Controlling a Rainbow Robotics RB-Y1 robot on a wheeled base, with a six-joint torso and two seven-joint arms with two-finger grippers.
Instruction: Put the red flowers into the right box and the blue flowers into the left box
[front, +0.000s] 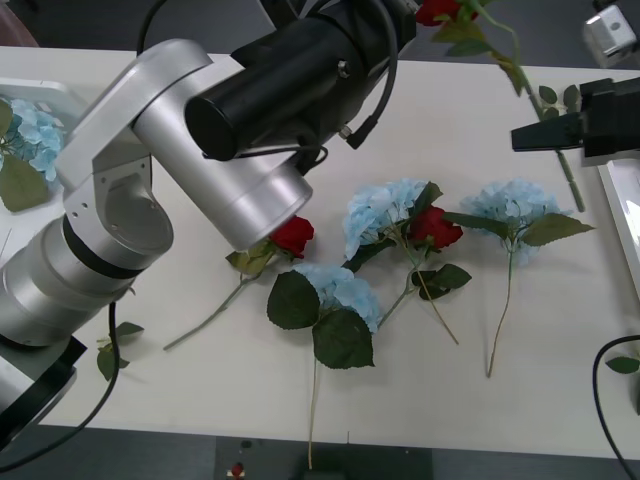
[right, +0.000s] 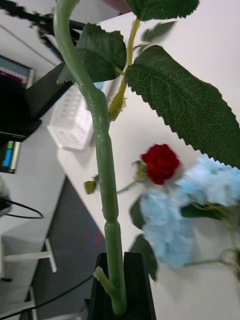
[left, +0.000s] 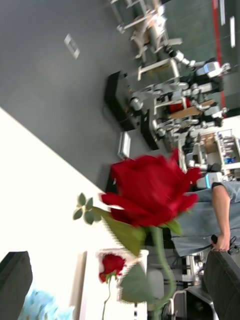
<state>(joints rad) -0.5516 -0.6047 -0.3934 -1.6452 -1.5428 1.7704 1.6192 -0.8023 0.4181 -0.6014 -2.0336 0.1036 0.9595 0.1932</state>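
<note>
While our right hand (right: 120, 290) is clamped on a red rose's stem (right: 102, 165), we count two red roses (front: 293, 236) and three blue hydrangeas (front: 385, 215) on the table (front: 200, 400); the held bloom (front: 440, 10) sits at twelve o'clock, and we cannot tell our left hand's state.

A large red rose (left: 150, 190) fills the middle of the frame, its green stem curving down toward the lower edge, a leaf beneath the bloom. Below it, lower centre, a smaller red rose (left: 112, 264) lies in the white box (left: 82, 285). The white bench (left: 40, 200) spreads across the left. A blue flower cluster (left: 42, 305) sits at the lower left corner.
</note>
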